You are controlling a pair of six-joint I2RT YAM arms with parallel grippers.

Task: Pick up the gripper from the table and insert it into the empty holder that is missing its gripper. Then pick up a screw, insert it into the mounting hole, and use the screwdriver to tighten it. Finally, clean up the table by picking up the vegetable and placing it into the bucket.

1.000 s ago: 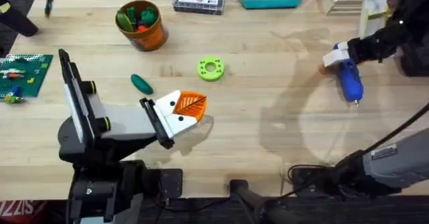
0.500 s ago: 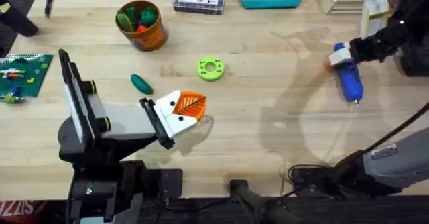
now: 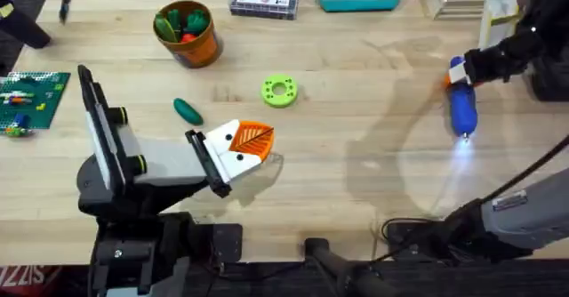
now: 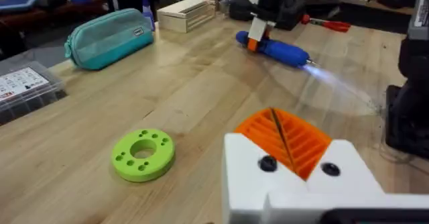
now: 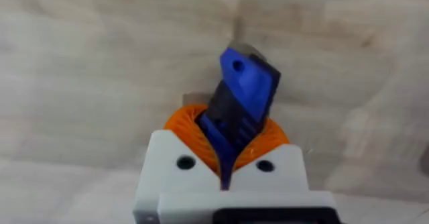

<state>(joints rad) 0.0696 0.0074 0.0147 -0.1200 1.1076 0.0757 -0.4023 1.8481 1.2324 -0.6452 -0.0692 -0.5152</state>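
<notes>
**Screwdriver gripped and lit at the far right**

Over on the right side of the table (image 3: pixel 356 110), the right gripper (image 3: pixel 460 73) is clamped around the rear end of the blue screwdriver (image 3: pixel 463 108); the right wrist view shows the blue body wedged between the two orange ribbed pads (image 5: pixel 191 127); the tip points toward the near edge and a small light glows at it, throwing a pale patch on the wood. The left gripper (image 3: pixel 247 146) sits low near the middle of the table, its orange pads pressed together with nothing between them; both white finger blocks carry an orange pad. The dark green vegetable (image 3: pixel 187 110) lies on the wood just beyond and to the left of it; the bright green holed disc (image 3: pixel 279 91) rests near the centre; the orange bucket (image 3: pixel 187 32) stands at the far left with green and red pieces inside.
</notes>
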